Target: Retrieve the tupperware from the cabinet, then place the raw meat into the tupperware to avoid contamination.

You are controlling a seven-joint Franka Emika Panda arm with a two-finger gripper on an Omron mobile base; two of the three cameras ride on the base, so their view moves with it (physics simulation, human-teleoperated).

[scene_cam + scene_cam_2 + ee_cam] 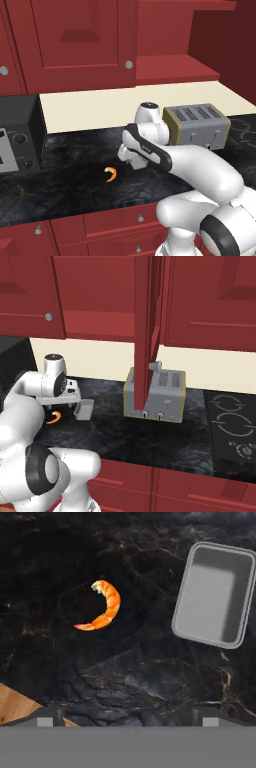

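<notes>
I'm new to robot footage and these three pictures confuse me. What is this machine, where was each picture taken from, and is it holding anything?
It is a white jointed robot arm in a rendered kitchen. Two pictures come from cameras behind it, left and right; the third looks down from its hand. Its open two-finger gripper hangs above the black marbled counter, holding nothing. On the counter lie a small orange curled shrimp-like piece of raw meat, a small grey open-topped box, empty, and a silver four-slot toaster. A dark red wall cabinet hangs above.
</notes>
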